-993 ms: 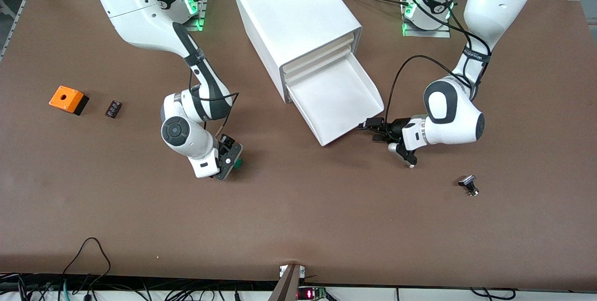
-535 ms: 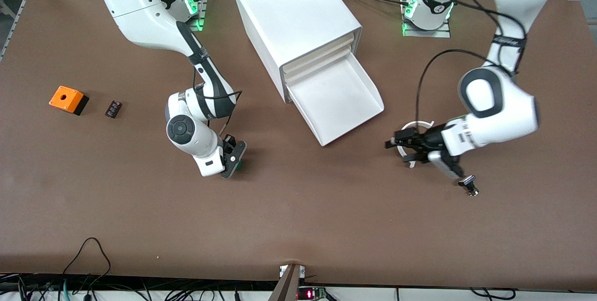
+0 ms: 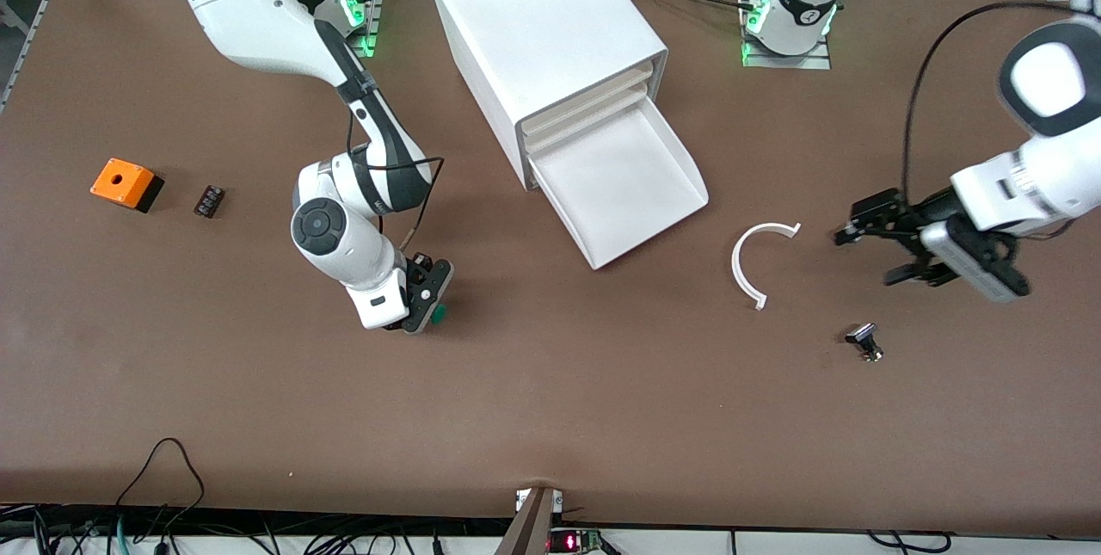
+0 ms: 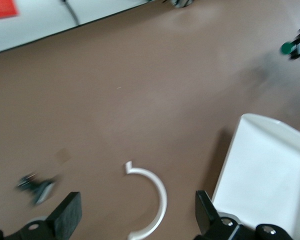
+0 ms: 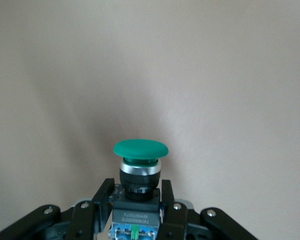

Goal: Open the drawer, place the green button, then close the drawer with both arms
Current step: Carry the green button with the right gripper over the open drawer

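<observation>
The drawer, the lowest in the white cabinet, stands pulled out and looks empty; its corner shows in the left wrist view. My right gripper is shut on the button and holds it low over the table, toward the right arm's end from the drawer. In the right wrist view the fingers clamp the button's dark body below the green cap. My left gripper is open and empty, over the table toward the left arm's end; its fingers stand wide apart.
A white curved strip lies on the table beside the drawer's front, also in the left wrist view. A small black-and-silver part lies nearer the front camera. An orange box and a small black part lie toward the right arm's end.
My left gripper has drawn away from the drawer's front toward the left arm's end, leaving the white curved strip on the table. My right gripper with the button has barely moved.
</observation>
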### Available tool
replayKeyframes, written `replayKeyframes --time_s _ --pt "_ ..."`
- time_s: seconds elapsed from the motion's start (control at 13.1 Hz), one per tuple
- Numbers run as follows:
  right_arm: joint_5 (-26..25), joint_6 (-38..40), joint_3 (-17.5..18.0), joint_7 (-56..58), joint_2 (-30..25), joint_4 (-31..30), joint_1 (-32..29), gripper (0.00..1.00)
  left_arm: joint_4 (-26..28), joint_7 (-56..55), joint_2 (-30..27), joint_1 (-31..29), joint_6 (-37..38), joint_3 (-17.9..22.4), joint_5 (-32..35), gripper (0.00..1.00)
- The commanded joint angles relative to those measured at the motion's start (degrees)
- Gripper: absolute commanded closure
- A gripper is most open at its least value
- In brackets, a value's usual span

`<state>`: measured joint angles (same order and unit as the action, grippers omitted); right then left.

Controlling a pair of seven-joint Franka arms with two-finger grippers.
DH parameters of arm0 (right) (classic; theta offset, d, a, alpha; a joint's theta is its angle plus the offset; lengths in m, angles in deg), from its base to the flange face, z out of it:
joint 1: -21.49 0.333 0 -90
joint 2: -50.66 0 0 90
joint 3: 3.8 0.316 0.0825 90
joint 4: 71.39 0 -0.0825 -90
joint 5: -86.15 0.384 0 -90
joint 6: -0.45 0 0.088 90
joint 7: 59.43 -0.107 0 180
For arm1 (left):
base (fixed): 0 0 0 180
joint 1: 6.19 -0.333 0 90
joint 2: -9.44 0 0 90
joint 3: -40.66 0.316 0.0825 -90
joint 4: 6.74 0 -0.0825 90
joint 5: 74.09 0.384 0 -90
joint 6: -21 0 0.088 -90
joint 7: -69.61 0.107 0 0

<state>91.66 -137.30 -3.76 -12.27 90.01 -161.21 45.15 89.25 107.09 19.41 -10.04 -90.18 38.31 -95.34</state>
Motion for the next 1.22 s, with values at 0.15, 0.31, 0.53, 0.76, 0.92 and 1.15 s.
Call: replayKeyframes --time_s 0.15,0.31,0.53,0.76,0.92,1.15 --pt "-3.05 6.08 -0.04 0.39 -1.90 5.53 5.68 0.84 -4.59 -10.82 -5.99 0.51 13.33 3.14 14.54 0.00" --pt "-3.57 10.55 4.33 0.82 -2.17 8.16 5.96 0.84 -3.28 -18.90 -9.52 2.26 16.77 2.53 21.66 0.00" --pt "-3.49 11.98 7.26 5.38 -1.99 11.60 7.44 0.83 -3.09 -26.58 -8.83 2.71 17.22 0.24 24.06 0.00" --pt "-3.66 15.49 10.76 11.09 -1.91 14.23 7.62 0.83 -3.27 -26.85 -8.74 2.62 17.40 0.24 23.98 0.00" --pt "-4.19 15.41 11.13 14.78 -1.64 14.94 9.55 0.82 -3.36 -26.85 -8.65 2.88 17.22 0.15 23.98 0.00" --pt "-5.86 14.88 10.78 18.32 -0.42 16.00 14.64 0.82 -3.44 -26.85 -8.39 2.62 16.96 0.15 23.54 0.00"
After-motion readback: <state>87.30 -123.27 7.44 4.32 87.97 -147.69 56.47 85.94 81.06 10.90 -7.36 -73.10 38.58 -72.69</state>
